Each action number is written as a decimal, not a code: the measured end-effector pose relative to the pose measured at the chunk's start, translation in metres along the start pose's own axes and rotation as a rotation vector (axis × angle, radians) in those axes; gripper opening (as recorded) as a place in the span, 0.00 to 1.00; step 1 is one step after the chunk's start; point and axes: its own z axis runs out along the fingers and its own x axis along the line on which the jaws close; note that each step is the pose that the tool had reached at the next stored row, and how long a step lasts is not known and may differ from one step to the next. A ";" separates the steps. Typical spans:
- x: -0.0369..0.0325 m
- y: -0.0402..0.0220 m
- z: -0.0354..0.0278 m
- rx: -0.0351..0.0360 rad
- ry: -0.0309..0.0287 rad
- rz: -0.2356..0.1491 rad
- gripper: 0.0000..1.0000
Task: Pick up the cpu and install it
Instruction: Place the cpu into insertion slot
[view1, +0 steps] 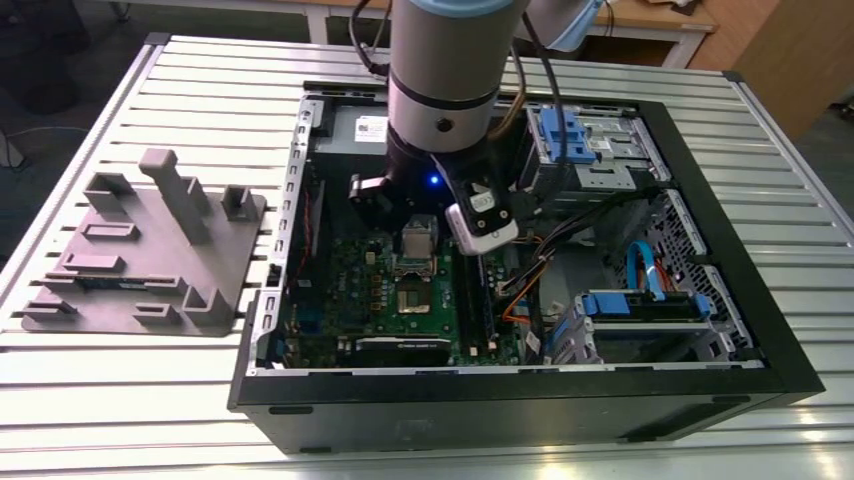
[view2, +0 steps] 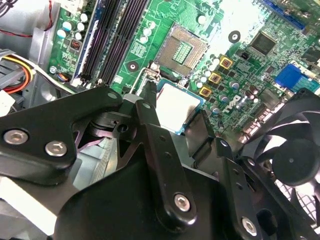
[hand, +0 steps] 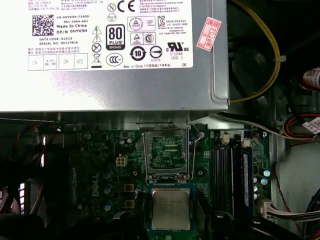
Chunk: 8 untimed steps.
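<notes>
One Universal Robots arm (view1: 447, 90) reaches down into an open black computer case (view1: 507, 405) lying on a slatted metal table (view1: 787, 130). A grey moulded fixture tray (view1: 147, 250) sits on the table toward the exterior view's left, well apart from the case. In both wrist views the gripper (view2: 176, 114) has its two black fingers (view2: 148, 112) pressed against opposite edges of the cpu (view2: 177, 106) (hand: 171, 209) (a small flat square with a pale silvery top and a thin green rim), so the chip is clamped between them. The cpu hangs over the green motherboard (view2: 170, 15), just beside the open socket (view2: 182, 50) and not seated in it. The socket's grid of contacts is bare, and its metal frame (hand: 167, 150) is swung open. In the first wrist view this frame lies between the cpu and the labelled grey power supply (hand: 115, 75). Dark memory slots (view2: 112, 35) run along one side of the socket, and a black fan (view2: 295, 160) sits close beside the gripper's linkage. Blue drive brackets (view1: 567, 130) occupy the case toward the exterior view's right. How high the chip is above the board cannot be told.
</notes>
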 end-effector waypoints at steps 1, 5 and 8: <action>0.0004 -0.0001 0.0012 0.0001 0.0000 0.000 0.47; 0.0022 -0.0004 0.0064 0.0000 0.0000 0.000 0.47; 0.0029 -0.0006 0.0103 0.0000 0.0001 0.000 0.47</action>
